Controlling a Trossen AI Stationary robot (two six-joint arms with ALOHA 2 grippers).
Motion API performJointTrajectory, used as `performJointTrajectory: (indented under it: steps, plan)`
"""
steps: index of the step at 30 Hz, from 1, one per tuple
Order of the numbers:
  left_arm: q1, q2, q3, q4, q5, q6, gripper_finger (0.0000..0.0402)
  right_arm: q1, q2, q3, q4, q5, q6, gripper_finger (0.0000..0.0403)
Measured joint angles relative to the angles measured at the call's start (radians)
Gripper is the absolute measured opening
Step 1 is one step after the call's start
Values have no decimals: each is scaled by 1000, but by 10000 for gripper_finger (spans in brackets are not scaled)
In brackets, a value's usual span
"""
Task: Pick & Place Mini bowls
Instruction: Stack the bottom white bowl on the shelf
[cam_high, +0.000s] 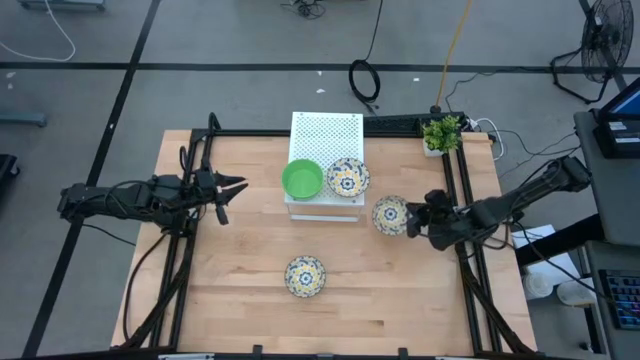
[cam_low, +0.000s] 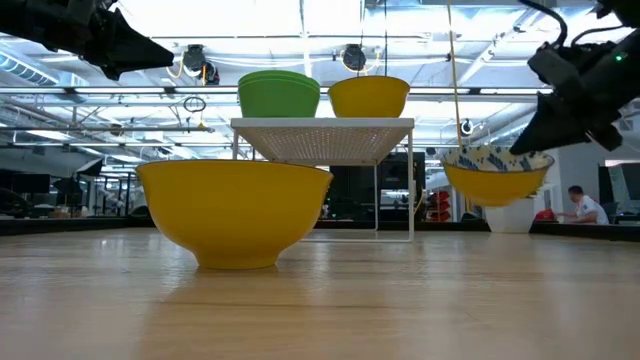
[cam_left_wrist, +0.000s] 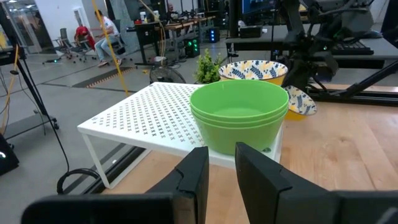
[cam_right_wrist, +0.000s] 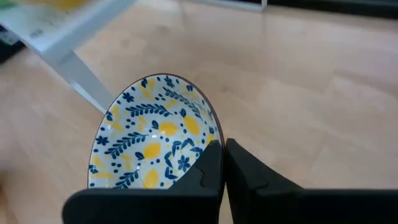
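A stack of plain green mini bowls (cam_high: 302, 180) (cam_left_wrist: 239, 118) and one floral mini bowl (cam_high: 347, 177) stand on the near part of the white perforated box (cam_high: 326, 135). Another floral bowl (cam_high: 305, 275) (cam_low: 235, 210), yellow outside, rests on its foot on the table toward the near edge. My right gripper (cam_high: 418, 215) (cam_right_wrist: 224, 163) is shut on a third floral bowl (cam_high: 391, 214) (cam_low: 495, 172), to the right of the box. My left gripper (cam_high: 230, 190) (cam_left_wrist: 221, 171) hovers open left of the box, pointing at the green stack. My right gripper pinches the floral bowl's rim (cam_right_wrist: 213, 138) on its right-hand side, one finger inside the bowl and one outside. The fingers come from the table's right, slanting down. The bowl is lifted clear of the table and sits slightly tilted.
A small potted plant (cam_high: 441, 132) stands at the table's far right corner beside a power strip and cables. Black frame rails (cam_high: 190, 230) (cam_high: 462, 190) run along the left and right sides. Bare wood lies between the box and the near bowl. People sit in the room beyond.
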Motion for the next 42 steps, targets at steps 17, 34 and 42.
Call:
performJointTrajectory:
  steps: [17,34,42]
  plan:
    - [0,0,0,0,0,0,85,0,-150,2,16,104,-103,1]
    - [0,0,0,0,0,0,85,0,-258,3,306,69,-389,0]
    - [0,0,0,0,0,0,85,0,-241,3,554,21,-576,0]
